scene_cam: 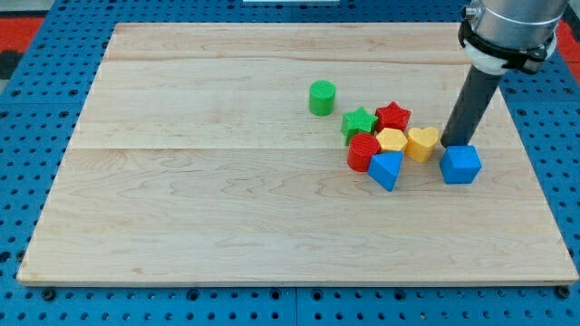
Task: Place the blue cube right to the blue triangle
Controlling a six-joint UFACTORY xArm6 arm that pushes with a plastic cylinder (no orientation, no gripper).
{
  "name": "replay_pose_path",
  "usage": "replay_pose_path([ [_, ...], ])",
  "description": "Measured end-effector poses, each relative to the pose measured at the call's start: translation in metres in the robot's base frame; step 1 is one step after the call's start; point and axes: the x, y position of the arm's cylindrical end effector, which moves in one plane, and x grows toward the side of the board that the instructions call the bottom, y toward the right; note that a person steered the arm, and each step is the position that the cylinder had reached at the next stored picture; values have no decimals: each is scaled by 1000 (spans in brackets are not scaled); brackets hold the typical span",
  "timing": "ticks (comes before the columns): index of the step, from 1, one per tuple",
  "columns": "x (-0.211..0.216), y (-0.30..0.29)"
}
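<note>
A: Where's the blue cube (460,165)?

B: Around the tabletop's middle front-to-back, toward the right side, right of the blue triangle (386,169) with a gap between. My tip (450,143) sits just behind the cube's left corner, beside the yellow heart (422,142).

A: Step?

B: Placement looks nearly done; maybe a small nudge leftward.

A: Claw? Containers?

B: No claw, only a rod; no containers in view

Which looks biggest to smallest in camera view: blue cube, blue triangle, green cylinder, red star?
1. blue cube
2. blue triangle, close to the cube; ranking unsure
3. green cylinder and red star look alike; both sit farther up the view, so unranked.
</note>
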Motion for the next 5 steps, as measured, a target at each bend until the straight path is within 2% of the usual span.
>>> replay_pose_path([
  [1, 11, 35],
  [2, 32, 38],
  [4, 33, -20],
  [5, 45, -20],
])
